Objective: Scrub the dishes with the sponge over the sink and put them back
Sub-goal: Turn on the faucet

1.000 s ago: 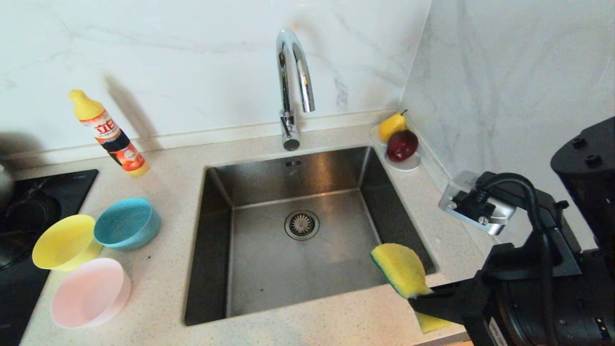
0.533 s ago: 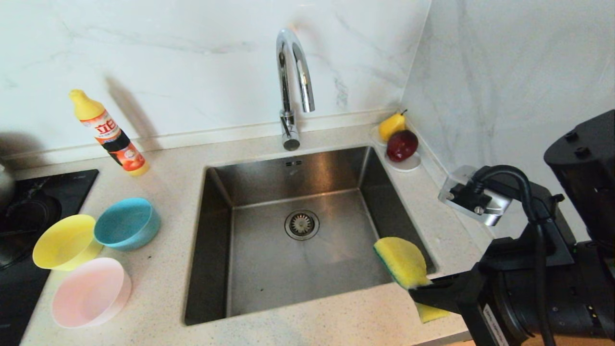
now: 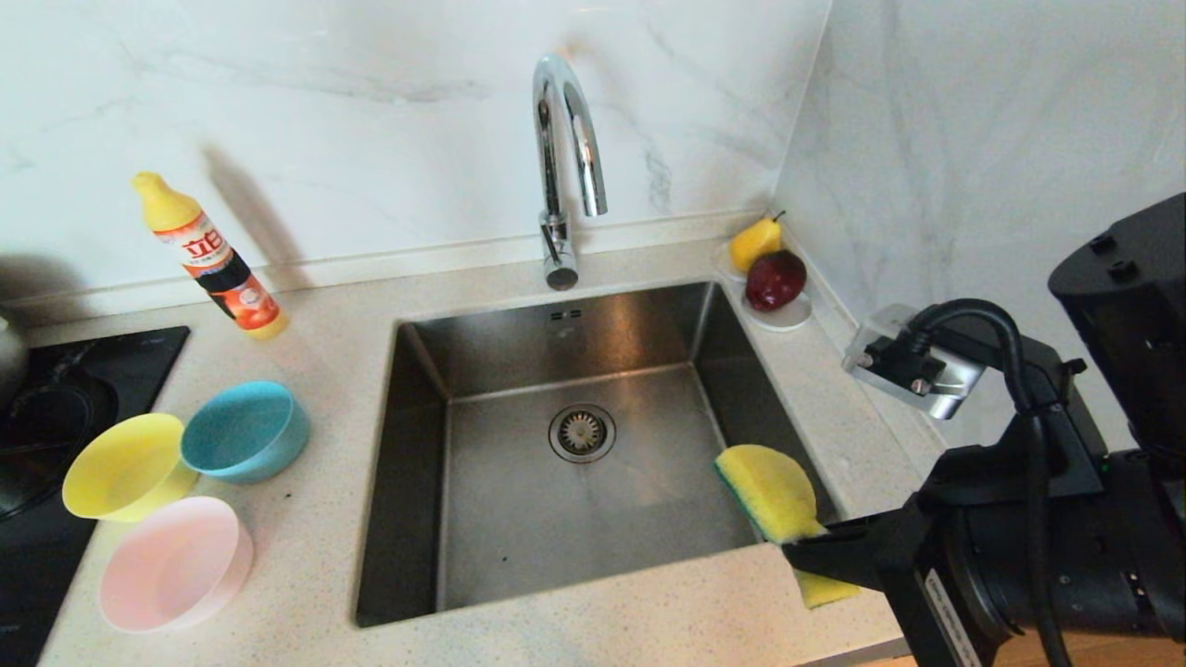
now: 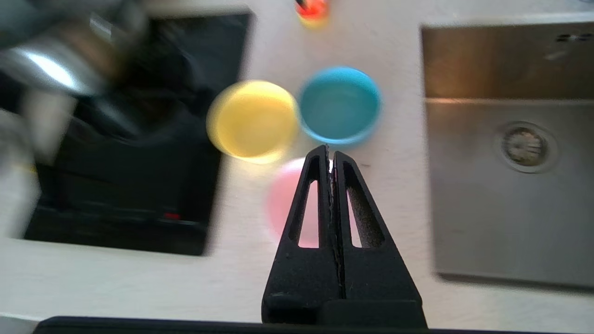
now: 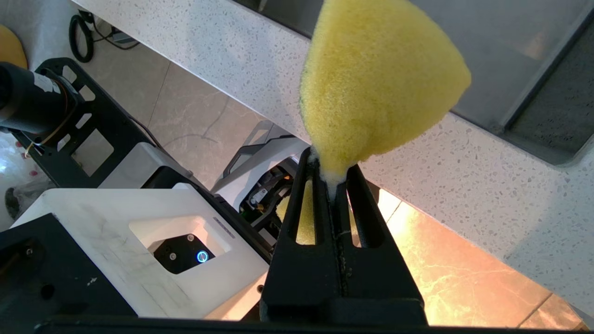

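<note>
Head view: right gripper [image 3: 804,548], jaws clenched on the sponge [image 3: 769,491], holds it still over the sink [image 3: 417,463]'s near-right corner. Left gripper [image 4: 330,150], jaws pressed together and empty, now moves higher, out of view, left of the sink; picking comes next.

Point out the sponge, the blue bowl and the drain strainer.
sponge [image 3: 769,491], head view, on its yellow face.
blue bowl [image 3: 243,435], head view, on its inside.
drain strainer [image 3: 582,433], head view, on its centre.
</note>
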Motion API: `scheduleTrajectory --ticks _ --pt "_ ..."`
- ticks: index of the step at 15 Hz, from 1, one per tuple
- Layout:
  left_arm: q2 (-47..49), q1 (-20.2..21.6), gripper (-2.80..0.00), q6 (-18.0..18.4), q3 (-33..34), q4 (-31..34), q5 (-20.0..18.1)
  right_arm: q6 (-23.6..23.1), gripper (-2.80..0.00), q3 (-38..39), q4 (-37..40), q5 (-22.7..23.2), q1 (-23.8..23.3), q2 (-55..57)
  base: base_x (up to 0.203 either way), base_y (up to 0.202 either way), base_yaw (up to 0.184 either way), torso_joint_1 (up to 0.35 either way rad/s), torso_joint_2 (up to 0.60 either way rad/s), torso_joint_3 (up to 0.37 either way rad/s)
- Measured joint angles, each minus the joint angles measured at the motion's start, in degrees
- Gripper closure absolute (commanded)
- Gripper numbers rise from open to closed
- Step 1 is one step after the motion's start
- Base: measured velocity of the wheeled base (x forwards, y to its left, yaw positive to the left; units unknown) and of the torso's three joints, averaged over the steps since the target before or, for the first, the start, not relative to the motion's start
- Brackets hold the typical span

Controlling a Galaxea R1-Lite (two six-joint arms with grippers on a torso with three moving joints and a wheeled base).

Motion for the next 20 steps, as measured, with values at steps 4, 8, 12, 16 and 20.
scheduleTrajectory --ticks 4,8,12,16,20 --pt "17.0 -0.4 0.00 -10.6 -5.7 -7.1 -5.0 0.0 0.00 0.0 0.1 -0.2 -0.1 0.0 0.000 0.000 0.000 0.000 0.00 0.000" --pt "33.9 -5.2 0.00 -16.6 -16.7 -12.9 -12.9 -0.2 0.00 0.0 0.0 -0.2 0.0 0.0 0.000 0.000 0.000 0.000 0.00 0.000" --pt "48.0 -10.9 0.00 -19.5 -24.5 -22.2 -22.3 -0.2 0.00 -0.2 -0.2 -0.2 0.0 0.8 0.000 0.000 0.000 0.000 0.00 0.000" --pt "58.8 -14.8 0.00 -26.5 -34.2 -27.1 -24.7 -0.4 0.00 -0.5 -0.2 -0.3 0.0 0.8 0.000 0.000 0.000 0.000 0.00 0.000" --pt "64.6 -15.7 0.00 -30.1 -38.7 -31.4 -33.8 -0.5 0.00 -0.6 -0.3 -0.3 0.0 0.7 0.000 0.000 0.000 0.000 0.00 0.000"
